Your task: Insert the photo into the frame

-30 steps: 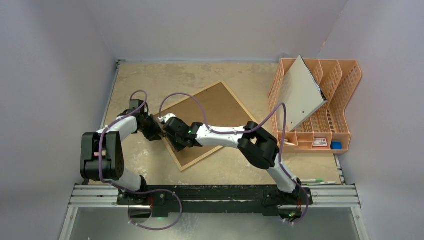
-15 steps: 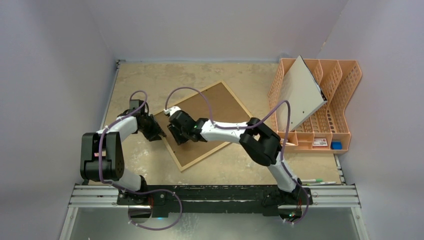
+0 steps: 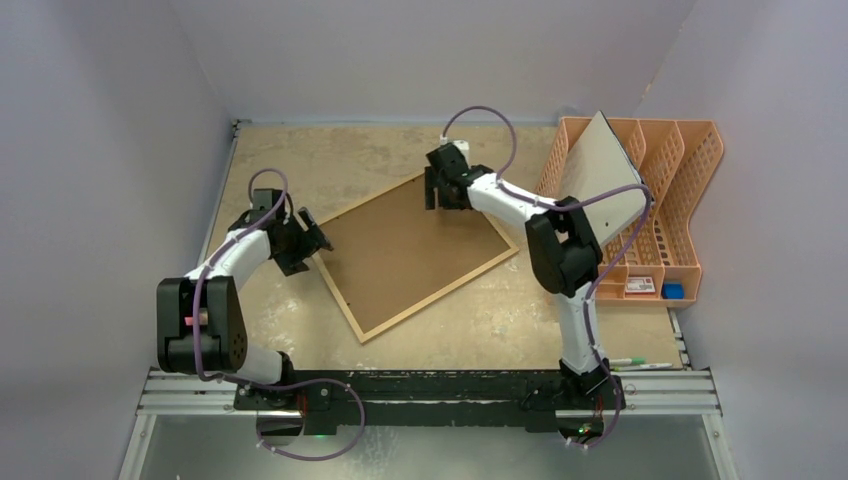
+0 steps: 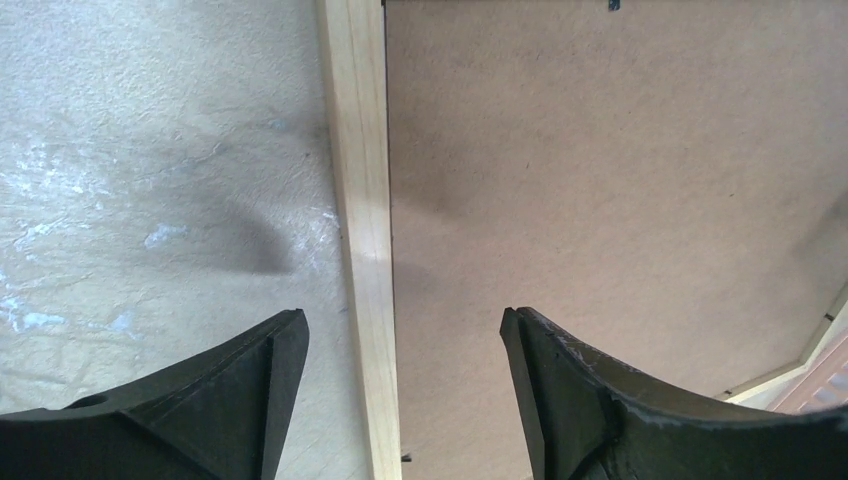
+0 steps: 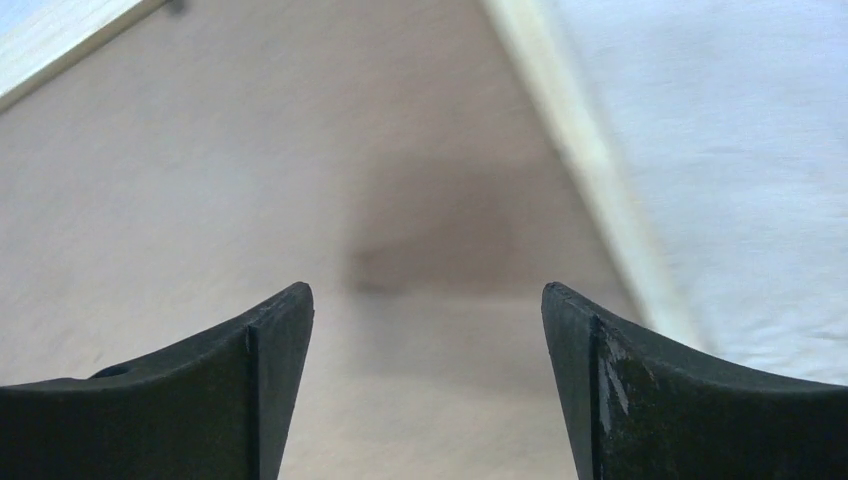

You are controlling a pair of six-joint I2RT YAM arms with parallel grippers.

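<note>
The frame [image 3: 410,250] lies back up in the middle of the table, brown fibreboard showing inside a thin light-wood border. My left gripper [image 3: 316,236] is open at the frame's left corner. In the left wrist view its fingers [image 4: 270,370] straddle the wood edge [image 4: 365,250] without touching it, gripper [image 4: 403,330]. My right gripper [image 3: 446,203] is open low over the far corner. In the right wrist view the gripper [image 5: 428,300] has only fibreboard [image 5: 300,180] between its fingers, and the wood edge [image 5: 590,170] runs to the right. The photo is out of view.
An orange file rack [image 3: 680,200] stands at the back right, with a grey-white board [image 3: 600,185] leaning in it and small items [image 3: 655,287] in its front tray. Two pens [image 3: 630,362] lie near the right arm's base. Walls close in the table.
Both grippers have opened. The right arm swung from the frame's left corner across to its far corner. The left gripper drew back slightly to the left edge.
</note>
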